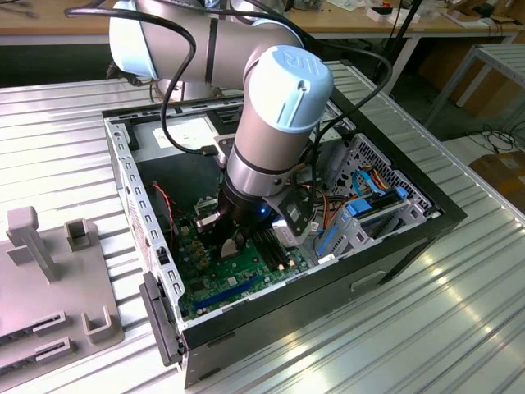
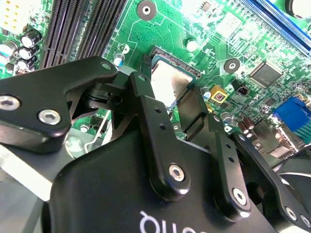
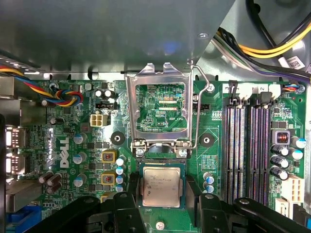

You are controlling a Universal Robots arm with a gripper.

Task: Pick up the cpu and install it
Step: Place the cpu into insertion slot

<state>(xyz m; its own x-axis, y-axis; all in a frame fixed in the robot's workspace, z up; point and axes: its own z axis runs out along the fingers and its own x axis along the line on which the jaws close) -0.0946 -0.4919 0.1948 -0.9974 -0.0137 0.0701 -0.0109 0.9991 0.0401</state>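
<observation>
In the exterior view, the arm (image 1: 271,107) reaches down into an open computer case (image 1: 123,172) that lies on the ribbed metal counter (image 1: 66,139), and the hand (image 1: 233,245) is low over the green motherboard (image 1: 221,287). A grey fixture (image 1: 33,238) stands on the counter at the exterior view's left, well apart from the case.

In the second wrist view, the hand (image 2: 169,91) straddles the cpu (image 2: 167,77), whose silver-grey top shows in the middle of it. The cpu sits down at board level, near the dark memory slots (image 2: 73,29). We cannot tell whether the hand is clamped on the cpu or standing slightly clear of it.

In the first wrist view, the cpu (image 3: 161,187) lies square within the socket (image 3: 163,161), its edges parallel to the frame, and it looks level. The metal load plate (image 3: 158,75) is swung up and open just beside the socket, with its wire lever (image 3: 198,107) raised alongside; the cpu is not yet locked down.

We judge the risks to be these. If the cpu is not fully seated, or a corner rides on the frame, any downward push could bend the socket's contacts. If the hand pulls away unevenly, it could drag or tip the cpu out of place. The open plate stands close enough that a sideways drift could strike it.
</observation>
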